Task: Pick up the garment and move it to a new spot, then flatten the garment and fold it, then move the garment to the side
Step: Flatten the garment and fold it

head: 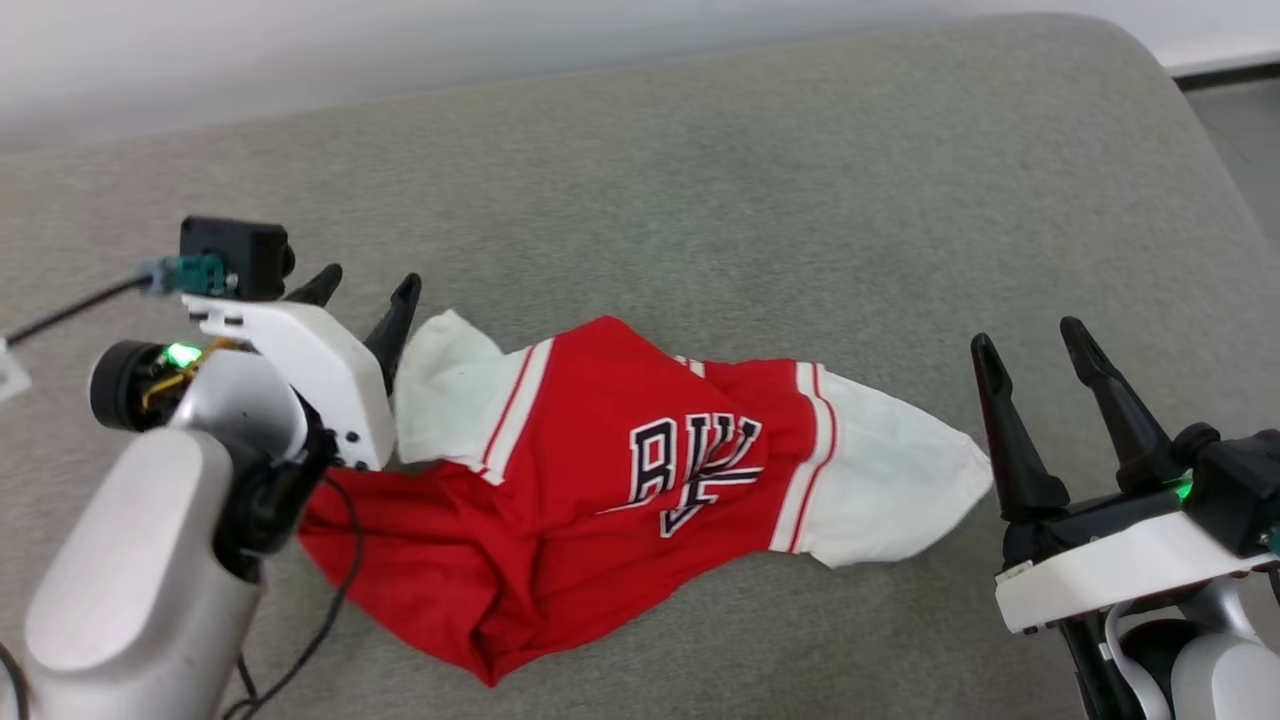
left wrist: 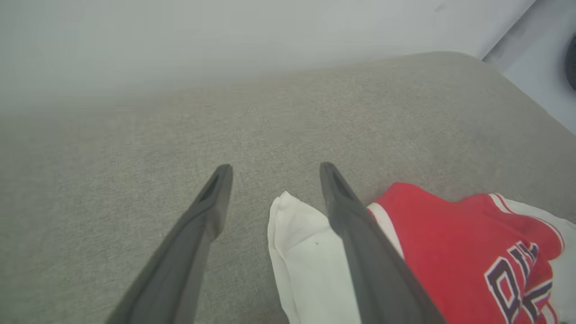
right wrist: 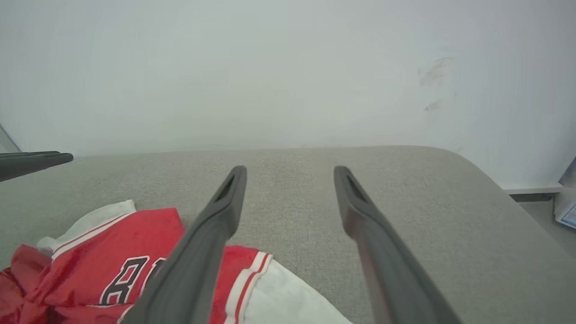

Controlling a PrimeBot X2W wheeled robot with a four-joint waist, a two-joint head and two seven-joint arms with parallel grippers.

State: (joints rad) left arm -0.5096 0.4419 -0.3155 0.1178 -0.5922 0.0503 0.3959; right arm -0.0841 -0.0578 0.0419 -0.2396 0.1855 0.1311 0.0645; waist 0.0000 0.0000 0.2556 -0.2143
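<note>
The garment (head: 590,480) lies crumpled on the grey cushion (head: 760,190), red body bunched, black lettering creased, a white sleeve sticking out at each end. My left gripper (head: 365,290) stands open just left of the left sleeve, nothing between its fingers. In the left wrist view that sleeve (left wrist: 306,252) lies partly between the fingers, under the left gripper (left wrist: 275,173). My right gripper (head: 1030,345) stands open just right of the right sleeve's tip, holding nothing. The right wrist view shows the garment (right wrist: 99,256) at lower left, beside the open right gripper (right wrist: 290,173).
A pale wall (right wrist: 288,67) rises behind the cushion's far edge. The cushion's rounded corner (head: 1130,60) drops off at the upper right to grey floor (head: 1240,120). A black cable (head: 330,610) hangs from my left arm over the garment's lower left part.
</note>
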